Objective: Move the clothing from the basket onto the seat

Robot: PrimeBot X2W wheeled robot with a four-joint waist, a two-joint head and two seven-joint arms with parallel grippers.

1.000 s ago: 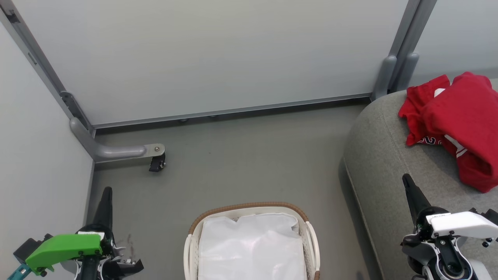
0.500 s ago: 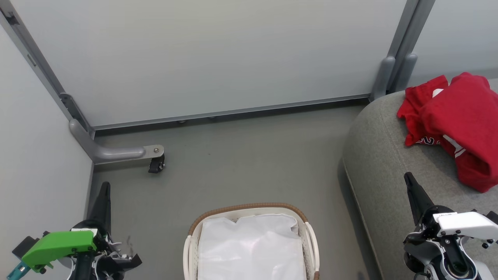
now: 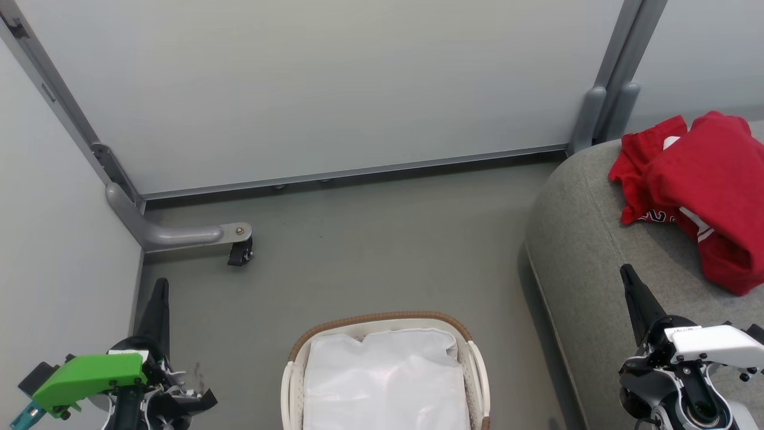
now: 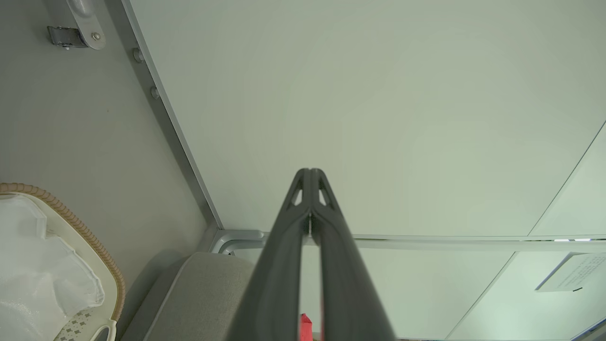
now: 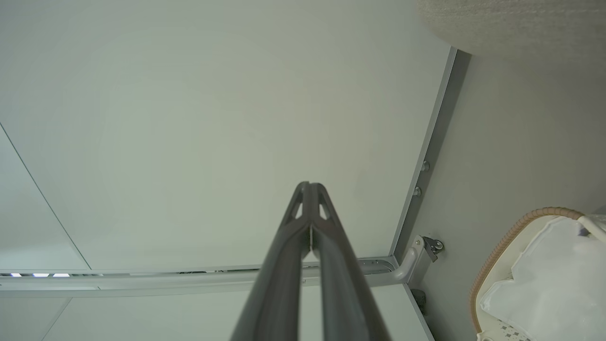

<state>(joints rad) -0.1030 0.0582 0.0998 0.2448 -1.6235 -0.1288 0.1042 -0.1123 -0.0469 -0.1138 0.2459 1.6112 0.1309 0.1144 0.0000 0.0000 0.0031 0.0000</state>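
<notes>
Grey floor point(image 3: 370, 239) under the basket point(image 3: 382, 316), white liner point(image 3: 385, 382) showing; clothing point(image 3: 704, 179) heaped on the seat point(image 3: 585, 251); left gripper point(image 3: 160, 285), right gripper point(image 3: 626, 273): jaws together.

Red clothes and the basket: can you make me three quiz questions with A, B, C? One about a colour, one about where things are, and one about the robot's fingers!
1. What colour is the cloth inside the basket?
A white
B blue
C yellow

2. Where are the red clothes?
A in the basket
B on the sofa seat
C on a table

3. How are the left fingers and right fingers?
A both open
B both shut
C one open, one shut

Answers:
1 A, the cloth looks plain white.
2 B, they lie heaped on the grey sofa seat.
3 B, each pair's tips press together.
</notes>
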